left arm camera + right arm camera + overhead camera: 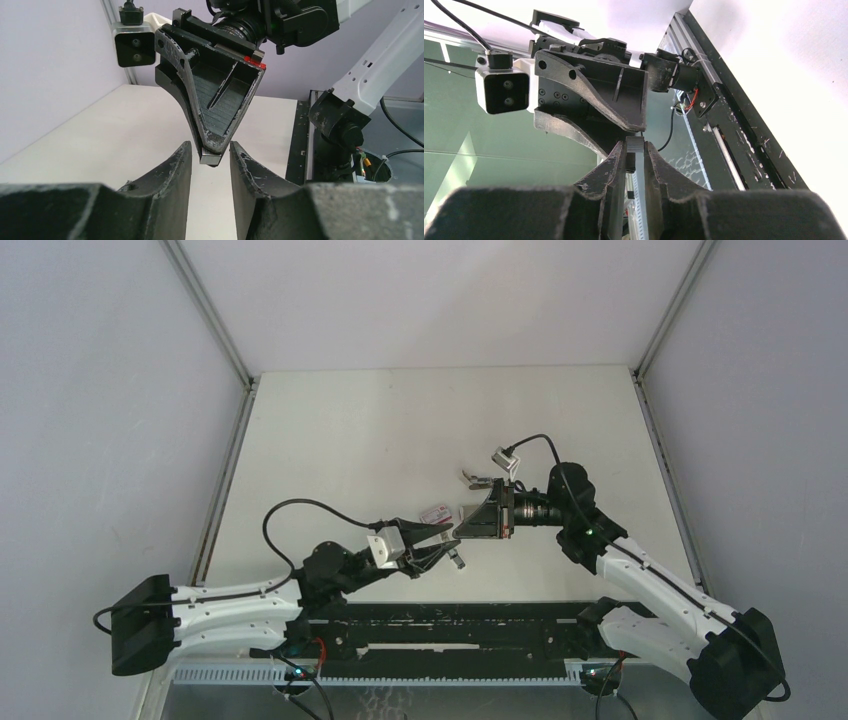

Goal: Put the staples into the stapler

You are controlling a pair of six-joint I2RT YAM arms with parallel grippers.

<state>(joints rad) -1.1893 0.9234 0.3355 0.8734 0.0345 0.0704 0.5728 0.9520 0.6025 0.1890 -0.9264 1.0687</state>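
Observation:
My right gripper [636, 150] is shut on the staples [635, 144], a short silvery-grey block pinched at its fingertips. In the left wrist view the staples [210, 159] hang between the open fingers of my left gripper [210, 150], without clearly touching either. In the top view the two grippers meet tip to tip above the table, left gripper [446, 538] and right gripper [462, 529]. A small white and tan object that looks like the stapler [478, 480] lies on the table behind the right gripper. The left gripper holds nothing.
The red-and-white box [435, 512] lies on the table just behind the left gripper. A small grey-white item [457, 559] lies by the left fingers; what it is I cannot tell. The black rail [450, 625] runs along the near edge.

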